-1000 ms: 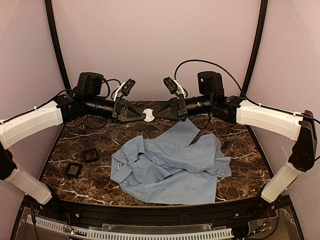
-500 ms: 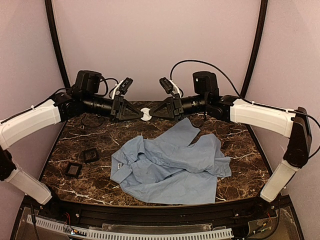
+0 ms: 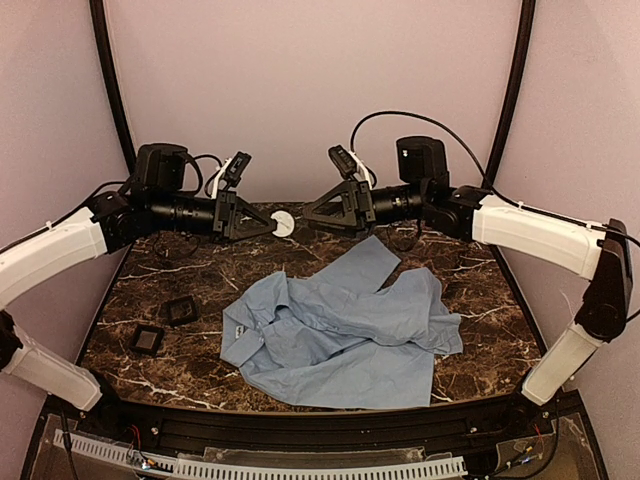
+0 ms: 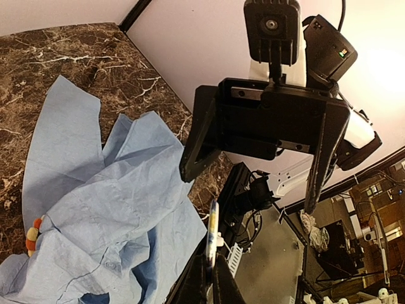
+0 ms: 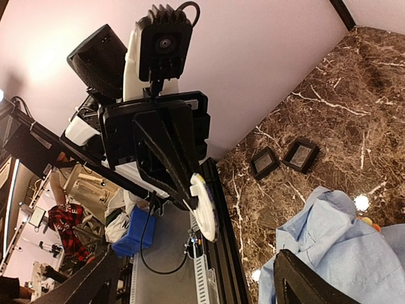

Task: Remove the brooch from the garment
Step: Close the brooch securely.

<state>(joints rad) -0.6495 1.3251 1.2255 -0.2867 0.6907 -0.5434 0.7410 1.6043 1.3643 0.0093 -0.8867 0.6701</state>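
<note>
The light blue garment (image 3: 340, 335) lies crumpled on the marble table (image 3: 480, 290). The flower-shaped brooch (image 4: 31, 237) sits on the fabric at the left edge of the left wrist view. In the right wrist view only an orange bit of the brooch (image 5: 369, 221) shows. My left gripper (image 3: 274, 228) hangs above the back of the table, shut on a white round disc (image 3: 283, 223), whose thin edge (image 4: 212, 231) faces the left wrist camera. My right gripper (image 3: 312, 216) faces it from the right, open and apart from the disc (image 5: 205, 206).
Two small black square pads (image 3: 181, 310) (image 3: 148, 339) lie on the table left of the shirt. The back wall stands close behind both grippers. The arms' base rail (image 3: 300, 440) runs along the near edge.
My right gripper has opened and let go of the white disc, drawing back slightly to the right. The left gripper stays shut on the disc and has shifted a little left.
</note>
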